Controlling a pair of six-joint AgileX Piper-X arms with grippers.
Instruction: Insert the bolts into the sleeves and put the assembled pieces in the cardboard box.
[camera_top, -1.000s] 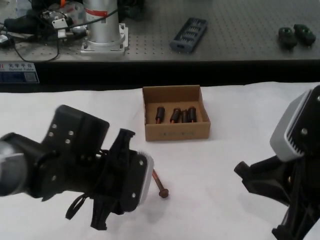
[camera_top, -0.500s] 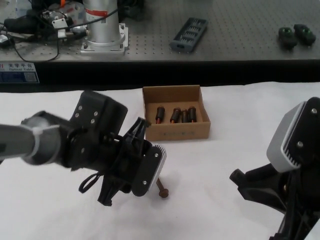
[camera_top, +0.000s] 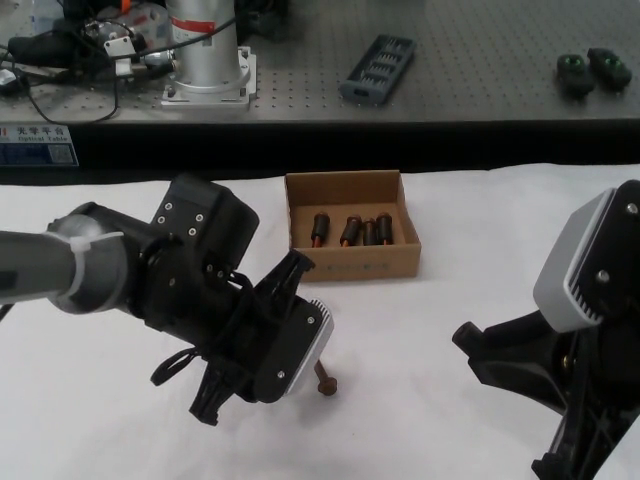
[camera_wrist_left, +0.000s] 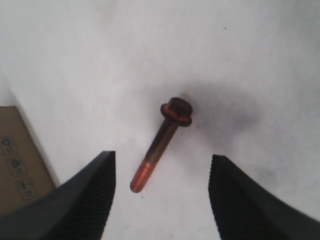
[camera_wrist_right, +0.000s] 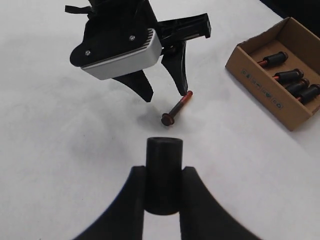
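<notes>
We saw the left end effector (camera_wrist_right: 167, 94) poised over the bolt (camera_wrist_left: 167, 145) with its fingers (camera_wrist_left: 90, 195) spread wide, bare white tabletop (camera_top: 450, 290) on either side of the shank and nothing lodged in that gap. The cardboard box (camera_top: 352, 262) stood near, its front wall the closest obstacle, and the four assembled pieces (camera_top: 352, 230) lay side by side on its floor beneath an uncovered top. The right end effector (camera_wrist_right: 164, 172), clamped on a sleeve (camera_wrist_right: 164, 155), had free tabletop ahead, where only the left arm's fingers stood around the bolt.
</notes>
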